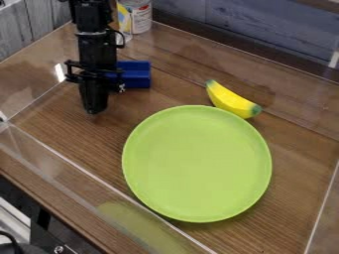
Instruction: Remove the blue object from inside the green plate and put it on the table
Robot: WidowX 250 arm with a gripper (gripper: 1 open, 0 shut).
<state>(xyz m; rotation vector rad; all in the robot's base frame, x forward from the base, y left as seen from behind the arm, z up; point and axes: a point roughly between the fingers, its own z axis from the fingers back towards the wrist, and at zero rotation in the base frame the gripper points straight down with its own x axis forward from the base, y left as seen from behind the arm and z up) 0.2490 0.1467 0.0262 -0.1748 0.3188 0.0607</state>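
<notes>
The wooden desk (pixel 79 149) carries a green plate (pixel 196 164) near centre, a yellow banana toy (pixel 232 99) right, a blue object (pixel 133 72) far left.

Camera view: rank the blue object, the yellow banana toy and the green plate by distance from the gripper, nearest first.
1. Blue object: right beside the gripper, on the table at its right in the picture.
2. Green plate: its near rim lies lower right of the gripper.
3. Yellow banana toy: farther right, past the plate's upper rim.

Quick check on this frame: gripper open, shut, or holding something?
Gripper: shut, tip down at the table; the blue object sits right behind the arm, and it is not gripped. The green plate is empty.
</notes>
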